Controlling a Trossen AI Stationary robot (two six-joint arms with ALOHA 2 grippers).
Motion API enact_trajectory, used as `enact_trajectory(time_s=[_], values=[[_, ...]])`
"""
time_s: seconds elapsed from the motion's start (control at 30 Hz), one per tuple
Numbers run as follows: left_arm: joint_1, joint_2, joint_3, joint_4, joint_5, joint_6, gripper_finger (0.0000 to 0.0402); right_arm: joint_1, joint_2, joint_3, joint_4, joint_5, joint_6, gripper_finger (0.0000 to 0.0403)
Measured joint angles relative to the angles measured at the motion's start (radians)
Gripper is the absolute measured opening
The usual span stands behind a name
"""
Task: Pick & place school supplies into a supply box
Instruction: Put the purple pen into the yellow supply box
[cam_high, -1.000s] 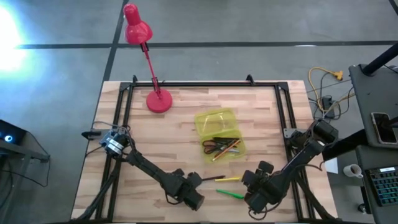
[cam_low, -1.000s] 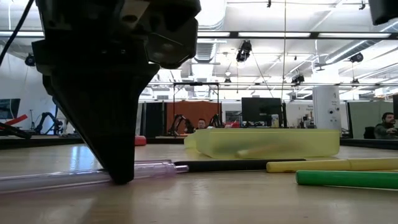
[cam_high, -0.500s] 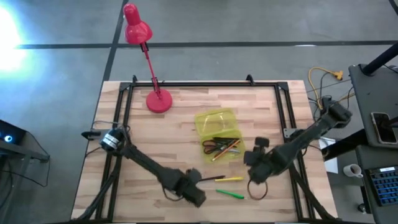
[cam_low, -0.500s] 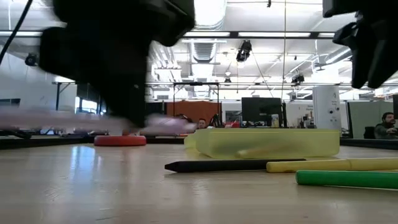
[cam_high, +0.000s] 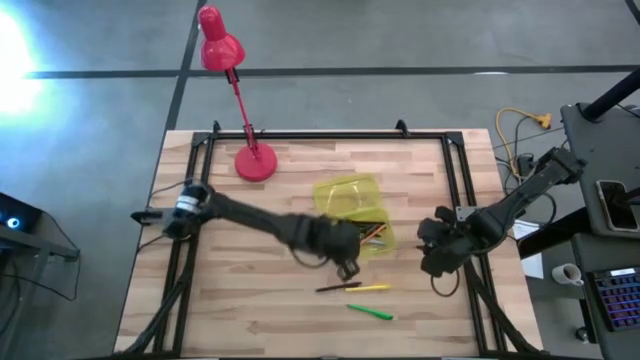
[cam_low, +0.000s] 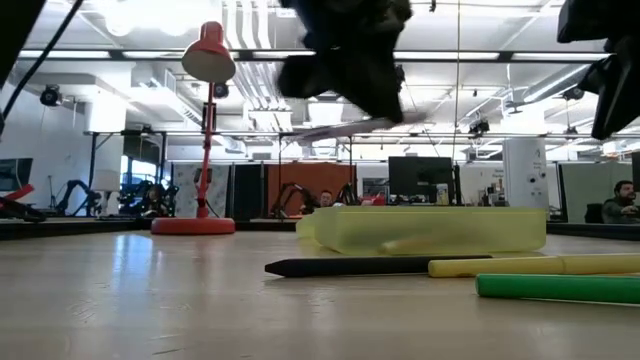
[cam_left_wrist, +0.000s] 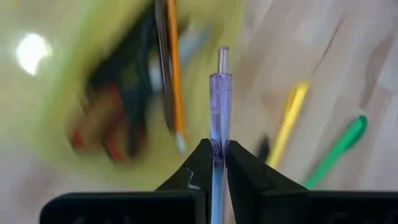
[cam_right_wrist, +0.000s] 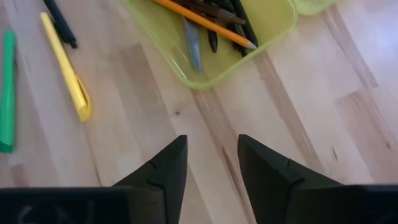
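Observation:
My left gripper (cam_high: 345, 258) hovers over the near edge of the yellow-green supply box (cam_high: 352, 200), shut on a translucent purple pen (cam_left_wrist: 219, 99). The box holds red-handled scissors, an orange pencil (cam_left_wrist: 174, 93) and dark pens. A black pen (cam_high: 338, 287), a yellow marker (cam_high: 371, 288) and a green marker (cam_high: 370, 312) lie flat on the table nearer than the box. My right gripper (cam_high: 435, 262) is open and empty, right of the box; its wrist view (cam_right_wrist: 211, 152) looks down on the box's corner (cam_right_wrist: 205, 71). My left gripper pinches the purple pen's barrel (cam_left_wrist: 217, 146) between its two fingers (cam_left_wrist: 200, 163). The pen lies across the fingers, and its ends stick out to either side of them. It is lifted clear, roughly level in the low view (cam_low: 350, 127), above the box.
A red desk lamp stands by its round base (cam_high: 255, 163) at the table's far left, its head (cam_high: 220, 45) beyond the far edge. A black frame (cam_high: 455, 175) runs along the table's sides. Bare wood lies left of the box and near the near edge.
My left gripper has lifted the purple pen off the table near the near edge and carried it up, right and toward the far edge to above the box. My right gripper has risen from beside the green marker and drawn back toward the far and right edges.

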Motion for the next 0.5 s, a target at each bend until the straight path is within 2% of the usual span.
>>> enact_trajectory(time_s=[0.1, 0.17, 0.37, 0.5], values=[[0.061, -0.001, 0.016, 0.059, 0.003, 0.231, 0.0013, 0.0, -0.005, 0.0, 0.015, 0.006, 0.001, 0.0129], [0.101, -0.001, 0.016, 0.07, 0.025, 0.303, 0.0017, 0.0, 0.0, 0.0, 0.018, 0.026, 0.005, 0.0127], [0.18, -0.001, -0.026, 0.08, 0.104, 0.373, 0.0022, 0.0, 0.024, 0.0, 0.017, 0.052, 0.074, 0.0127], [0.192, -0.001, -0.087, 0.187, 0.109, 0.399, 0.0024, -0.001, 0.027, 0.0, 0.017, 0.056, 0.085, 0.0123]])
